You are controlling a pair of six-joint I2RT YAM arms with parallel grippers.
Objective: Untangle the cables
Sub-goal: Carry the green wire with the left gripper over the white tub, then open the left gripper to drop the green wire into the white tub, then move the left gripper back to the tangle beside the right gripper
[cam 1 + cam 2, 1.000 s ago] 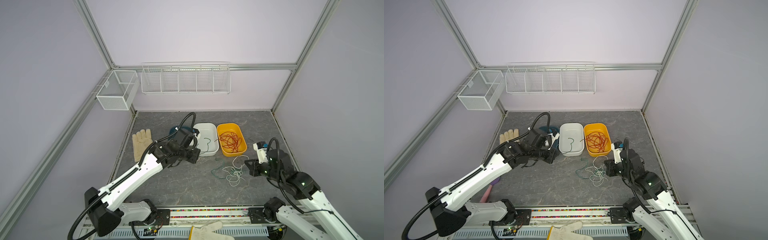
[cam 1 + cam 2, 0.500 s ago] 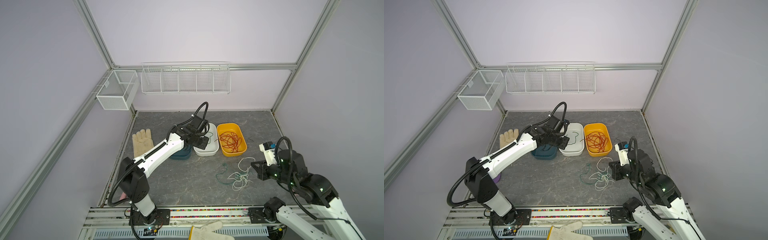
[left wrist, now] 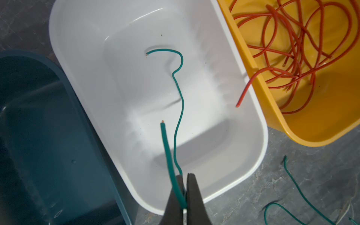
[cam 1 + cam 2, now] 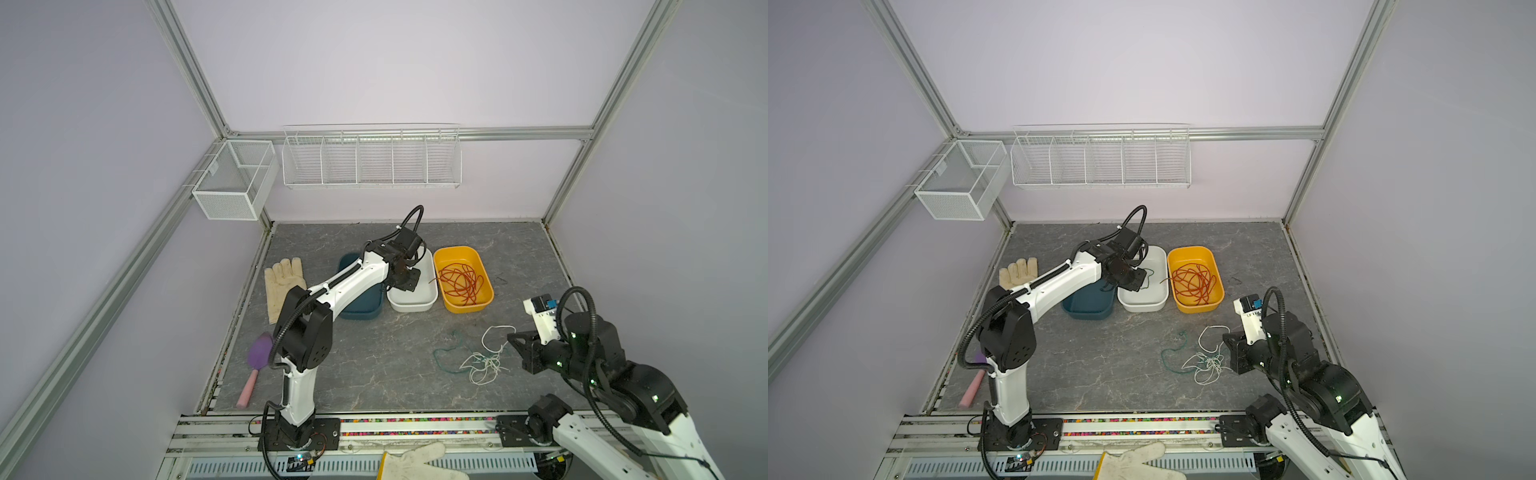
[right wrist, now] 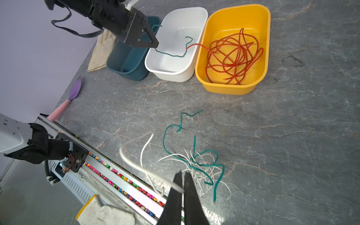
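The grey counter (image 4: 374, 386) carries three tubs in a row near its back edge: blue tub (image 4: 361, 313), white tub (image 4: 411, 306) and yellow tub (image 4: 469, 309), which holds the red cables (image 4: 459, 280). Over the white tub, the left gripper (image 3: 184, 175) is closed on a green cable (image 3: 182, 105) dangling into it. Near the front right corner, the right gripper (image 5: 183, 173) pinches a white cable (image 5: 144, 169) rising from the green-and-white tangle (image 5: 196, 165).

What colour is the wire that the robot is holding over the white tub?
Dark green wire, pinched in the left gripper; clearest in the left wrist view.
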